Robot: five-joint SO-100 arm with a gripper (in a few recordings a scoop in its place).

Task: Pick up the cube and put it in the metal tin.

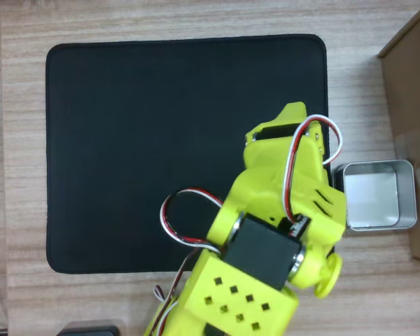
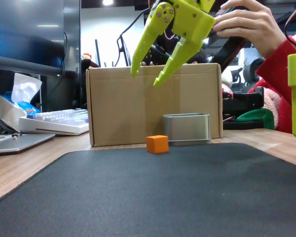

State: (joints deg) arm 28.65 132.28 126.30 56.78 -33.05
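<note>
Orange against the black mat [image 2: 153, 192], the cube [image 2: 157, 144] sits at the mat's far edge in the fixed view, just beside the metal tin [image 2: 186, 128] and a little in front of it, with the brown cardboard box [image 2: 123, 106] right behind both. We see our gripper [image 2: 147, 75] hanging high above them, its two yellow-green fingers only partly open and holding nothing.

From above, the arm [image 1: 280, 210] covers the spot where the cube should lie, so we cannot check its place there; the tin [image 1: 375, 196] shows as empty, off the mat's right edge on the wooden table [image 1: 196, 21].

We judge the pick not yet begun, and the risks come mostly from crowding. The cube lies so near the tin that a finger coming down on that side may strike the tin's wall or rim, pushing the tin away or knocking the cube out of line. With the box close behind, an overshoot could jam the fingers against cardboard. If we close off-centre, the small block may twist or squirt out of the jaws. After a lift, a release from too high could let the cube bounce off the shiny floor and out over the shallow wall, and a carry that is too low could clip the rim.
</note>
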